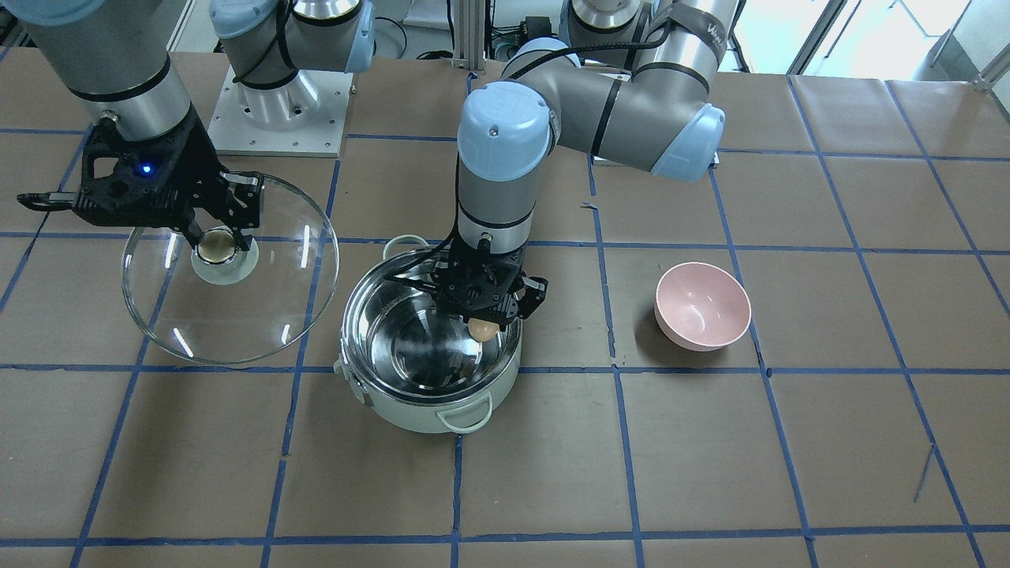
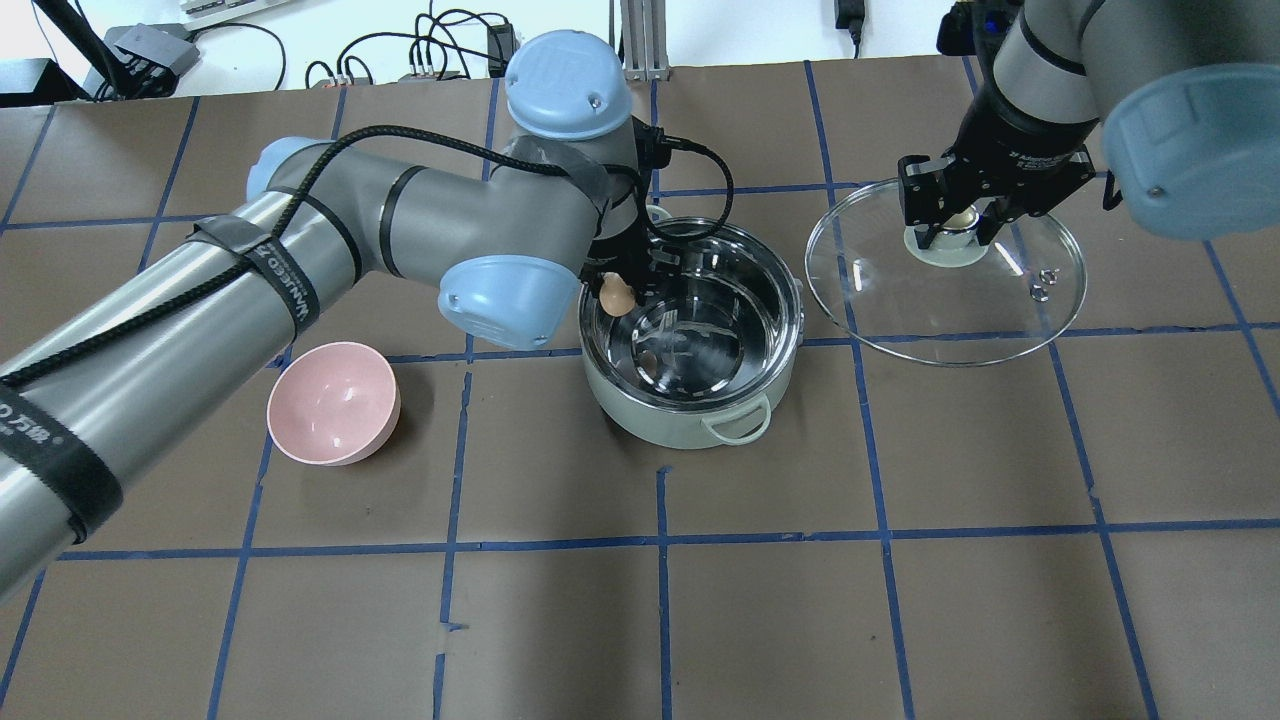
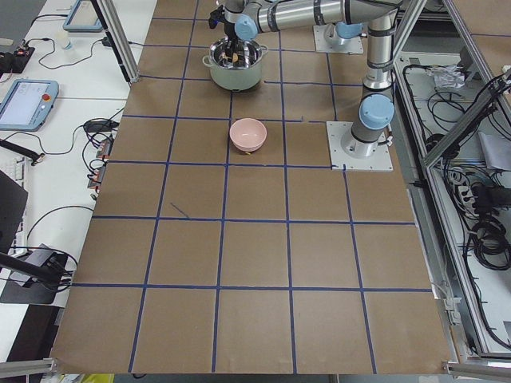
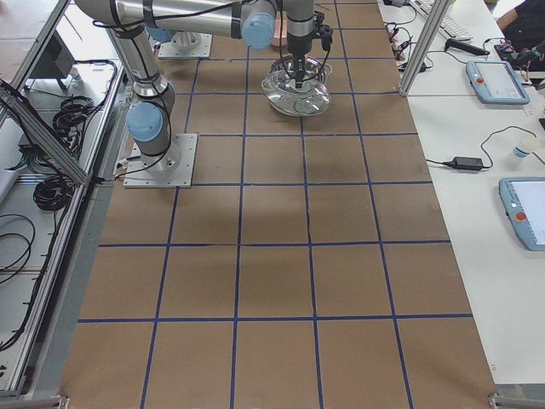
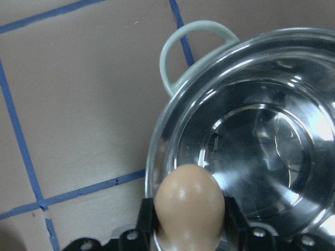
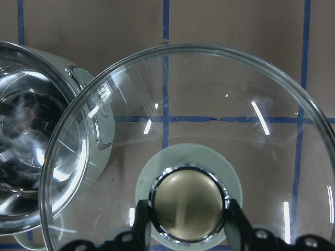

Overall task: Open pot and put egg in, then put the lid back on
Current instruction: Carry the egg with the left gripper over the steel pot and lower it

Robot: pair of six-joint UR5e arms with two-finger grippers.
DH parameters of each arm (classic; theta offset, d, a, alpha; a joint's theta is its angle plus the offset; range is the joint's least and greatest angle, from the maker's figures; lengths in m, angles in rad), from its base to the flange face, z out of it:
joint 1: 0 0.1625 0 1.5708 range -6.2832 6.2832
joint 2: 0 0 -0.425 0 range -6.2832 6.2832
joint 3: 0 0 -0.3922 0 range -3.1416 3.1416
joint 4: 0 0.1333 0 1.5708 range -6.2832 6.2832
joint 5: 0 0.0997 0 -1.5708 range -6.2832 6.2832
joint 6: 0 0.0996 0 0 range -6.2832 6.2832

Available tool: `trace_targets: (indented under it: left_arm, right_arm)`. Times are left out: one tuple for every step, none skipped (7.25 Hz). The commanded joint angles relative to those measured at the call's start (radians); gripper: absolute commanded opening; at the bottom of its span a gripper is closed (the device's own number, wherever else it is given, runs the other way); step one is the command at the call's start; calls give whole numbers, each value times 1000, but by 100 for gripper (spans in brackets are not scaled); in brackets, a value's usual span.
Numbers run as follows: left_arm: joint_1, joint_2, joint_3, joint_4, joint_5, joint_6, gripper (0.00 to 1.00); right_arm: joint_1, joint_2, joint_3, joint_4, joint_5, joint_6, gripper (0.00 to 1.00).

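Note:
The mint-green pot (image 1: pixel 410 410) stands open near the table's middle, its steel inside bare (image 2: pixel 690 335). My left gripper (image 1: pixel 483 327) is shut on the brown egg (image 1: pixel 482 330) and holds it just over the pot's rim; the egg also shows in the overhead view (image 2: pixel 617 294) and the left wrist view (image 5: pixel 190 205). My right gripper (image 1: pixel 221 243) is shut on the gold knob (image 6: pixel 188 204) of the glass lid (image 1: pixel 260 315) and holds the lid lifted beside the pot (image 6: pixel 31 172). The lid also shows in the overhead view (image 2: pixel 950 310).
A pink bowl (image 1: pixel 701 305) stands on the brown table on my left side, apart from the pot; it also shows in the overhead view (image 2: pixel 334 402). Blue tape lines grid the table. The right arm's base plate (image 1: pixel 276 118) is at the back.

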Motion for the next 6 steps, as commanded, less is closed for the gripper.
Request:
trace_targets:
  left_arm:
    - [-33, -39, -4, 24, 58, -11, 12]
    - [-37, -63, -6, 54, 93, -1, 12]
    - [-40, -71, -7, 59, 114, 0, 17]
    - [-40, -71, -13, 61, 115, 0, 62]
    - [-40, -60, -21, 61, 115, 1, 71]
    - [-40, -50, -23, 61, 115, 3, 76]
  right_arm:
    - [-2, 0, 0, 0, -2, -2, 39]
    - [-2, 0, 0, 2, -2, -3, 39]
    - [-2, 0, 0, 2, -2, -3, 39]
    - [-5, 0, 0, 2, -2, -11, 39]
    - [-23, 0, 2, 2, -2, -17, 39]
    - [-31, 0, 2, 2, 0, -29, 39]
